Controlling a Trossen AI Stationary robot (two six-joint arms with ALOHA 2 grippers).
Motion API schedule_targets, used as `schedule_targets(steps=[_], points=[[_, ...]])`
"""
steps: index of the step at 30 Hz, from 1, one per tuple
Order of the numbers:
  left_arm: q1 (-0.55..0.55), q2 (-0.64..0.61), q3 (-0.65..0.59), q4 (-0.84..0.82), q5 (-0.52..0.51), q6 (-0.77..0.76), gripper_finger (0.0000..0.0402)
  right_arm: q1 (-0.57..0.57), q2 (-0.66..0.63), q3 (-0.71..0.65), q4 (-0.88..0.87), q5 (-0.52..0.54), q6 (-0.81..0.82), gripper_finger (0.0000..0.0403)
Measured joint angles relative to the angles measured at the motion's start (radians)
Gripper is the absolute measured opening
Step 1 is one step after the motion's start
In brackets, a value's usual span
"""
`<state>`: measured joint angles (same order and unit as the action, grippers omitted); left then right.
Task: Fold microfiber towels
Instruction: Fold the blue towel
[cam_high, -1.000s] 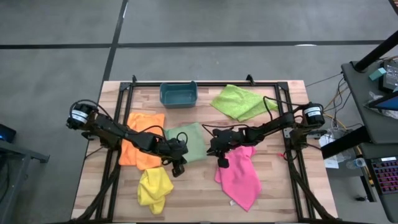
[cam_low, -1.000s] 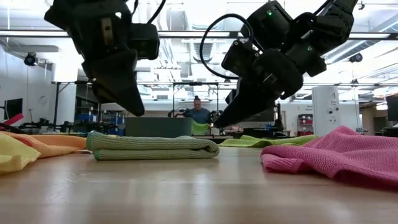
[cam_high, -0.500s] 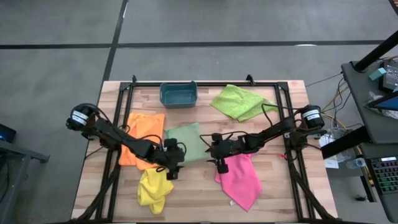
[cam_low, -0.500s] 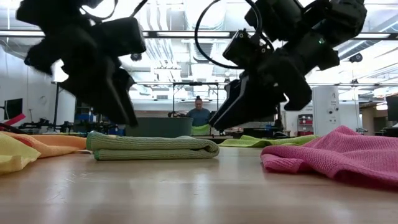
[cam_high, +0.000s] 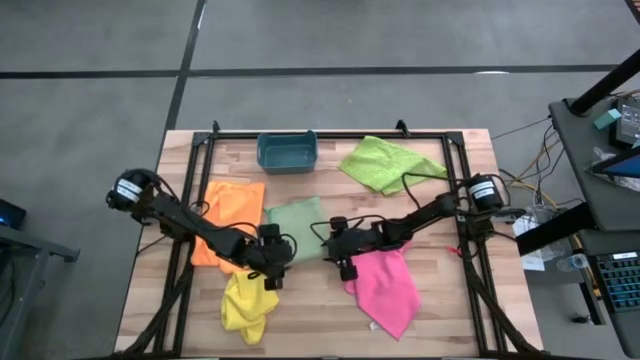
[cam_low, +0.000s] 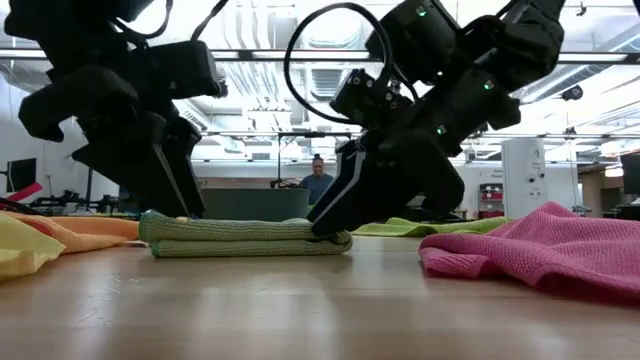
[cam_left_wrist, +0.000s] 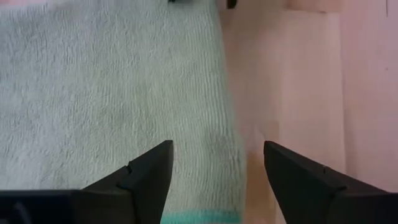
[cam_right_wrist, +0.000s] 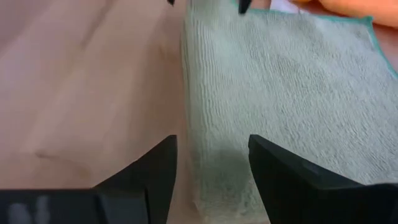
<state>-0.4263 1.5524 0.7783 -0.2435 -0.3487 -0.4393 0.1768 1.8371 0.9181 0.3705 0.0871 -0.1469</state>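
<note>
Both claws are spread wide: the left gripper and right gripper straddle the near corners of the folded pale mint towel, seemingly to pinch them for another fold. Farther back sits the teal bin.

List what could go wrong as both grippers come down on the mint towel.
1. The left gripper and right gripper, both open, straddle opposite ends of the near edge of the folded pale mint towel; closing may pinch only the top layer and undo the fold.
2. The orange towel touches it and could get dragged.
</note>
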Motion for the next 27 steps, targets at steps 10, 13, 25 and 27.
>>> schedule_targets(steps=[10, 13, 25, 27], points=[[-0.005, 0.118, 0.011, 0.037, -0.006, -0.004, 0.0212, 0.000, 0.002, 0.021, -0.093, 0.019, -0.024, 0.0186], [-0.006, 0.133, 0.016, 0.044, -0.017, -0.004, 0.0212, 0.000, 0.002, 0.018, -0.105, 0.021, -0.025, 0.0177], [-0.007, 0.137, 0.008, 0.021, -0.068, 0.000, 0.0106, 0.000, 0.023, 0.017, -0.097, 0.027, -0.041, 0.0049], [-0.006, 0.137, 0.007, 0.015, -0.074, 0.002, 0.0066, 0.000, 0.023, 0.017, -0.098, 0.028, -0.050, 0.0029]])
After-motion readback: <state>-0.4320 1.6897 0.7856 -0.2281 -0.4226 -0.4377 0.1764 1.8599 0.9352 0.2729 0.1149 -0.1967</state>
